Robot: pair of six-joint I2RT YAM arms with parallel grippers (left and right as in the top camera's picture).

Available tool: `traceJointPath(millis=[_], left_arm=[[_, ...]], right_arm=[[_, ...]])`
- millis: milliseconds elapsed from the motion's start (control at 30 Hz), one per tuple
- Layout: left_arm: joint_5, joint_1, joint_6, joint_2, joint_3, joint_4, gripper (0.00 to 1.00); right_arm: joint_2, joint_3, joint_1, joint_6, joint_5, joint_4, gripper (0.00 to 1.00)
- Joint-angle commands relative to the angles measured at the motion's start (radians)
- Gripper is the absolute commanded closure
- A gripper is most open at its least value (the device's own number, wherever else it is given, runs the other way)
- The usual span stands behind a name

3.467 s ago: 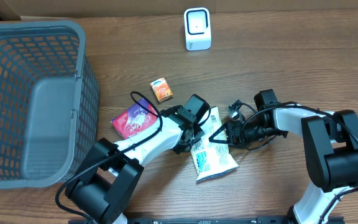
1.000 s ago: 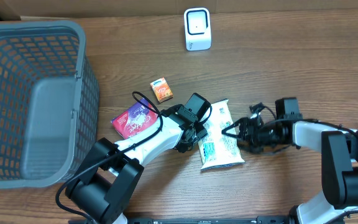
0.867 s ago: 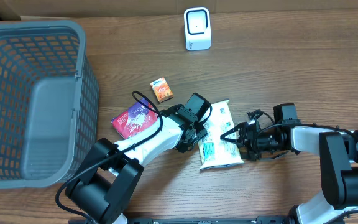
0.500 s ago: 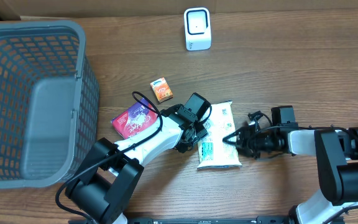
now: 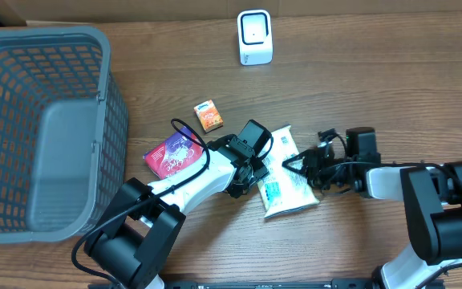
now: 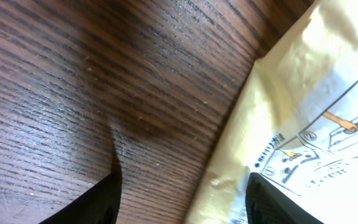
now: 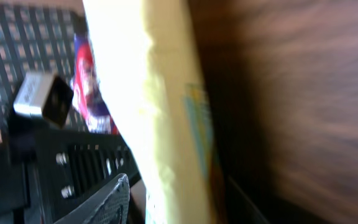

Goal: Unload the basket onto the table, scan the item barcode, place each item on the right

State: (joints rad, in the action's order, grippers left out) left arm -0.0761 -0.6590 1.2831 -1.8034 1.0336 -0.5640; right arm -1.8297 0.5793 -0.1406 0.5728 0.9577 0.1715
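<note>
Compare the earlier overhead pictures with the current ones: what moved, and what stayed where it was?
The right claw backed off rightward, then returned to the right edge of the white packet, which now sits between its fingers. The packet shifted slightly right. The left claw, basket, scanner, orange box and red pouch stayed put.

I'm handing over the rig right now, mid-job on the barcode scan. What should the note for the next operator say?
Left gripper: open, astride one edge of the pale yellow printed packet, which lies on the wooden table.
Right gripper: on the packet's other side, with the packet between its fingers. The view is blurred, so the grip is unconfirmed.
White barcode scanner: at the far edge of the table, well away from the packet.
Done: both grippers are at the packet.
Left: get a firm hold, lift it, and present its barcode to the scanner.
Nearby: small orange box, magenta packet, grey mesh basket.
</note>
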Motion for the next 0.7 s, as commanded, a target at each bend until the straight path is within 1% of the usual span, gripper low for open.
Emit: traceJointPath(millis=[0,33,67,100,167,200,333,500,567,667], left_arm=[[-0.026,-0.002,-0.005,-0.033,-0.010,-0.011,0.43],[-0.026,-0.002,-0.004,-0.033,-0.010,-0.011,0.43],[-0.026,-0.002,-0.005,-0.033,-0.010,-0.011,0.43],[-0.026,-0.002,-0.005,-0.033,-0.010,-0.011,0.43],[-0.028,-0.002,-0.005,-0.033,-0.010,-0.011,0.43],[-0.028,-0.002,-0.005,-0.033,-0.010,-0.011,0.43],[-0.029,-0.002,-0.005,-0.033,-0.010,-0.012,0.43],[-0.029,-0.002,-0.005,-0.033,-0.010,-0.011,0.42],[-0.029,-0.002,-0.005,-0.033,-0.010,-0.011,0.42],[-0.030,-0.002,-0.005,-0.033,-0.010,-0.011,0.42]], right_arm=[[-0.020,-0.019,-0.074,0.008,-0.050,-0.024,0.46],[-0.020,-0.019,-0.092,0.019,-0.051,-0.023,0.46],[-0.020,-0.019,-0.107,0.038,-0.051,-0.022,0.50],[-0.020,-0.019,-0.118,0.056,-0.053,-0.021,0.62],[-0.020,-0.019,-0.129,0.083,-0.079,-0.020,0.89],[-0.020,-0.019,-0.129,0.093,-0.100,-0.021,0.96],[-0.020,-0.019,-0.111,0.100,-0.120,-0.016,0.96],[-0.020,0.000,-0.057,-0.009,-0.111,-0.017,0.96],[-0.020,0.019,-0.034,-0.070,-0.085,-0.022,0.96],[-0.020,0.064,0.002,-0.185,-0.077,-0.080,0.96]])
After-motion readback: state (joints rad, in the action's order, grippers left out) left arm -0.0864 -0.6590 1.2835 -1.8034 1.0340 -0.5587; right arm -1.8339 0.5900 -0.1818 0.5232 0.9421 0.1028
